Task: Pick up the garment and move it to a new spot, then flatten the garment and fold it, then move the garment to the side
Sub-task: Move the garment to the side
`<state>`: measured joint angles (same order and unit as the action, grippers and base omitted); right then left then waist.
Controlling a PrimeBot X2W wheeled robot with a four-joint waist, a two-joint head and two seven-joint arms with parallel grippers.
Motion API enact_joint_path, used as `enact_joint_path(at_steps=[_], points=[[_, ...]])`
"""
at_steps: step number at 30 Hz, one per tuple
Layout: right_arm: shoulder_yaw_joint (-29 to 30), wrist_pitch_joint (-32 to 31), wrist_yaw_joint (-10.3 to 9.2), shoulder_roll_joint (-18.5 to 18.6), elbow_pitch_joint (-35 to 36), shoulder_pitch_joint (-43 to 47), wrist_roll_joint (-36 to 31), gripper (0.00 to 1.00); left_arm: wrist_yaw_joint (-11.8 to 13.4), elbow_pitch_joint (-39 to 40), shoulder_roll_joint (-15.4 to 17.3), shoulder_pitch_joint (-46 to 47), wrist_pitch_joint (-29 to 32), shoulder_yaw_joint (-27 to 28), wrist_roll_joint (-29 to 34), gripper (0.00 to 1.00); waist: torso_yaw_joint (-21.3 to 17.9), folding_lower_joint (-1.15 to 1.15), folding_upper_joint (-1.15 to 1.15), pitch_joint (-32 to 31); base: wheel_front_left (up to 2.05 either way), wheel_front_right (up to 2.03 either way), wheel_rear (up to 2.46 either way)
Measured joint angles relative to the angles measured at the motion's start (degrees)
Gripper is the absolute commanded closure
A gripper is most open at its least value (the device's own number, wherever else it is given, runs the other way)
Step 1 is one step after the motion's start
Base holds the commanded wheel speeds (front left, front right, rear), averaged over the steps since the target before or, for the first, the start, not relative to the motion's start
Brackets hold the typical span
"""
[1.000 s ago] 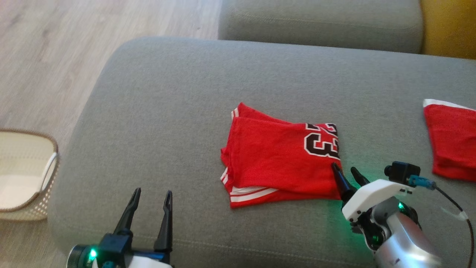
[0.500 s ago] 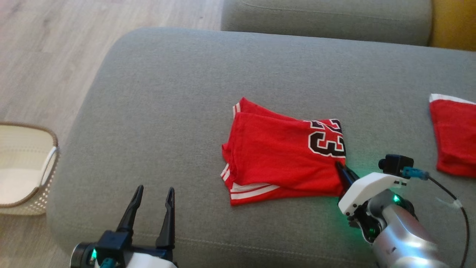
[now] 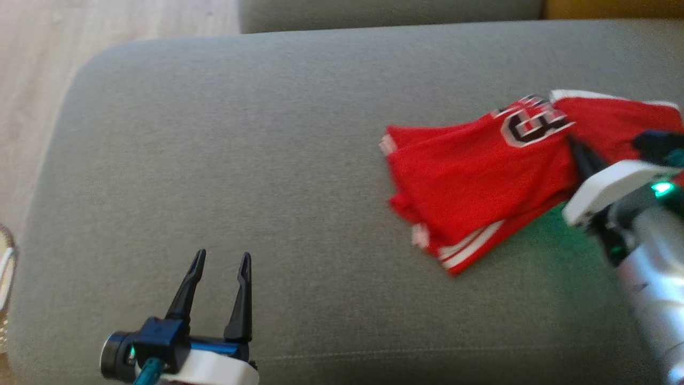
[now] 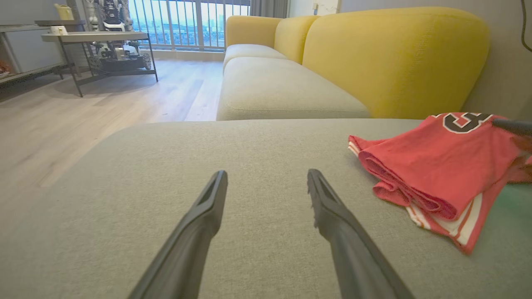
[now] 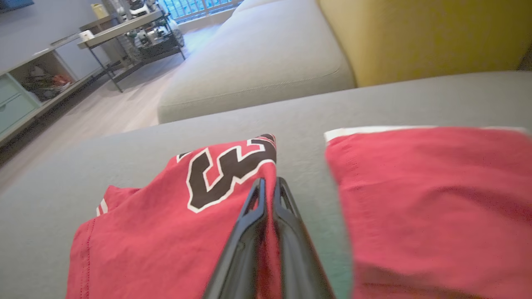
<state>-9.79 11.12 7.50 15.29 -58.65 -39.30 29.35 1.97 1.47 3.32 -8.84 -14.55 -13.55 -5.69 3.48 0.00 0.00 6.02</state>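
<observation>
- The left gripper (image 3: 223,254) hangs over the front of the grey cushion (image 3: 256,160), its fingers spread wide with nothing between them.
- Bare cushion lies ahead of it and to both sides. The cushion runs left to a rounded edge, and beyond that edge is the wooden floor (image 3: 32,59).
- Right of that stretch lies the folded red garment (image 3: 470,182). Its white-striped hem points toward the cushion's front edge and its layered fold faces the left gripper.
- The right gripper (image 3: 573,141) has its fingers pressed together on the garment's right edge, just beside the black number. That edge is lifted while the left part rests on the cushion.
- A second red cloth (image 3: 614,115) lies just past the pinched edge. In the head view the two seem to meet, but the right wrist view shows a narrow strip of cushion between them.
- Farther off, the left wrist view adds a neighbouring seat (image 4: 282,87), a yellow backrest (image 4: 395,54) behind it and a table (image 4: 95,37) across open floor.
</observation>
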Motion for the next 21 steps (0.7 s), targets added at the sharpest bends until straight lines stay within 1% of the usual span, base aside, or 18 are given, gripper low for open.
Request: enact_joint_path(at_steps=[5,7,11,16,17,18,21], points=[[4.0,0.5,0.01,5.1,0.0,-3.4,-3.3,1.0,-0.1,0.0,0.0,1.1,0.0,-0.1,0.1,0.0,-2.7,0.0,0.0,1.5,0.0,0.0,0.0],[6.0,0.6,0.01,6.6,0.0,-4.9,-4.9,1.0,-0.6,0.0,0.0,1.7,0.0,-0.1,0.4,0.0,-3.4,0.0,0.0,2.1,0.0,0.0,0.0],[11.1,1.3,0.01,8.7,-1.1,-7.8,-8.6,1.0,-1.0,0.0,0.0,2.5,0.0,-0.1,1.0,0.0,-4.1,0.0,0.0,3.4,0.0,0.0,0.0],[18.3,1.6,0.0,10.6,-4.1,-9.9,-14.6,1.0,-1.4,-0.2,0.0,3.3,0.0,-0.2,1.1,0.0,-3.9,0.0,0.0,4.7,0.0,0.0,0.0],[20.0,1.6,0.01,10.7,-4.9,-10.0,-16.0,0.63,-1.5,-0.2,0.0,3.7,0.0,-0.2,1.1,0.0,-3.8,0.0,0.0,4.9,0.0,0.0,0.0],[21.6,1.7,0.01,10.7,-5.7,-10.1,-17.5,0.0,-1.5,-0.2,0.0,3.9,0.0,-0.2,1.1,0.0,-3.7,0.0,0.0,5.2,0.0,0.0,0.0],[25.7,2.0,0.0,10.3,-6.6,-10.1,-22.4,0.0,-1.5,-0.6,-0.1,4.5,0.0,-0.2,1.1,0.0,-3.3,0.0,0.0,5.4,0.0,0.0,0.0]])
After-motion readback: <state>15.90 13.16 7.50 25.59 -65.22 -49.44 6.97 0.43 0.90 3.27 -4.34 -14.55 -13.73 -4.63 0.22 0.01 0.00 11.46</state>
